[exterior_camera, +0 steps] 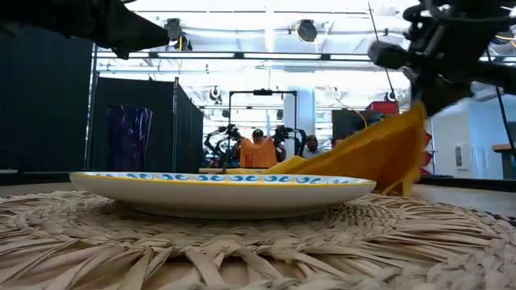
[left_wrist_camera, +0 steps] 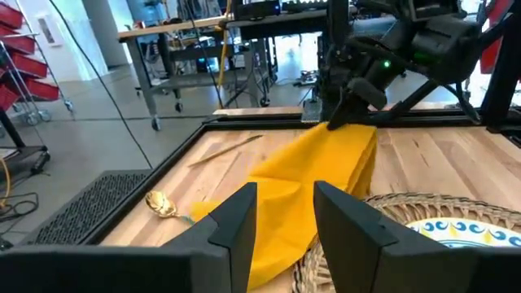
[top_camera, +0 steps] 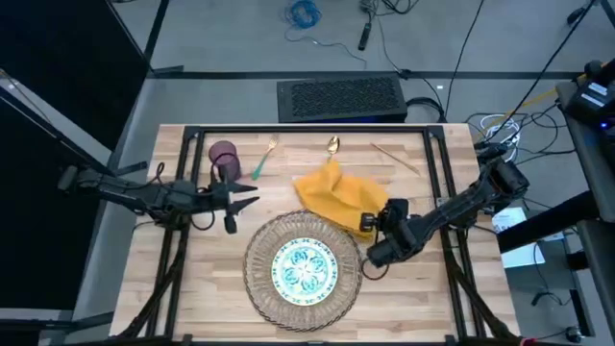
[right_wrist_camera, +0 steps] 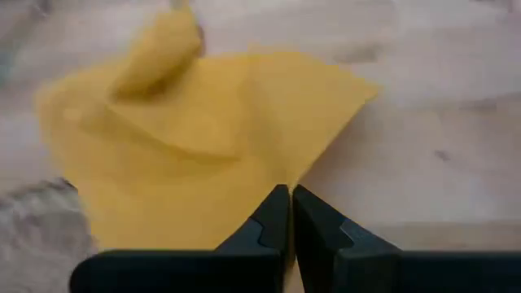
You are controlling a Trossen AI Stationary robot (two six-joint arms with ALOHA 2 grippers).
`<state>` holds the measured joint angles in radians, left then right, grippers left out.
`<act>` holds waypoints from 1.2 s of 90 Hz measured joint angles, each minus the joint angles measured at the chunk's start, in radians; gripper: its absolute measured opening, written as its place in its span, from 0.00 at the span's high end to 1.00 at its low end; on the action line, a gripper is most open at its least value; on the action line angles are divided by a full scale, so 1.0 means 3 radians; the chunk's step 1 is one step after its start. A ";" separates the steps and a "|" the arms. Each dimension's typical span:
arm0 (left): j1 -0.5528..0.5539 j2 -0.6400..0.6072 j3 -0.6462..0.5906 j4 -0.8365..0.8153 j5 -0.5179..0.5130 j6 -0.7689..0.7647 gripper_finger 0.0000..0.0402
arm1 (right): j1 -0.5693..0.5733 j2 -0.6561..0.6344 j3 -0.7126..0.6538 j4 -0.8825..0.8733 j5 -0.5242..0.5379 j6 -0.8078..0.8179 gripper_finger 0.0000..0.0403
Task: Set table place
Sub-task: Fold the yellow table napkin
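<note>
Counter (top_camera: 423,288): light wooden planks inside a black metal frame, filling the lower centre of the high view.

Wicker mat (top_camera: 259,279): round, woven, lying at the lower centre of the counter; in the low view its weave (exterior_camera: 242,250) is filling the foreground.

Napkin (top_camera: 332,197): yellow cloth, lying just above the mat in the high view, its lower right corner being lifted off the counter; in the low view it (exterior_camera: 379,153) is rising in a slope toward the upper right; in the left wrist view it (left_wrist_camera: 317,163) is draping down from the far hand onto the mat's edge.

Plate (top_camera: 304,268): white with a teal pattern, sitting centred on the mat; its rim (exterior_camera: 226,184) is showing yellow and blue in the low view.

Right hand (top_camera: 370,223): at centre right of the high view, its fingers (right_wrist_camera: 277,216) pressed together and pinching the napkin's corner.

Left hand (top_camera: 248,202): at centre left of the high view, hovering just below the cup, fingers (left_wrist_camera: 236,220) spread apart and holding nothing.

Cup (top_camera: 223,159): purple, standing at the upper left of the counter.

Fork (top_camera: 264,160): gold with a teal handle, lying tilted just right of the cup.

Spoon (top_camera: 332,146): gold bowl showing at the upper centre, touching the napkin's top edge; also showing in the left wrist view (left_wrist_camera: 160,203).
</note>
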<state>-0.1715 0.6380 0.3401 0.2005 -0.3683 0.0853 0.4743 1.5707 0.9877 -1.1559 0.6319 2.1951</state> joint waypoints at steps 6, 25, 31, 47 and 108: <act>0.0000 0.0000 0.0000 0.0001 0.0000 -0.0002 0.73 | 0.0019 -0.0001 -0.0110 0.0139 -0.0148 0.0012 1.00; 0.0000 0.0001 0.0000 0.0000 0.0000 -0.0005 0.73 | 0.0018 0.0001 -0.0321 0.0373 -0.0593 -0.0107 0.98; 0.0000 0.0000 0.0000 0.0004 0.0000 -0.0005 0.73 | 0.0018 0.0000 -0.0321 0.0300 -0.0756 -0.0188 0.96; 0.0000 0.0000 0.0000 0.0002 0.0000 -0.0006 0.73 | 0.0018 0.0000 -0.0321 0.0173 -0.1223 -0.0474 0.84; 0.0000 0.0000 0.0000 0.0002 -0.0078 -0.0119 0.73 | -0.0629 -0.0014 -0.0172 -0.0546 -0.0712 -0.1289 0.56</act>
<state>-0.1715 0.6380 0.3401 0.2010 -0.3918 0.0495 0.2856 1.5665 0.9362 -1.3197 0.4183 1.8083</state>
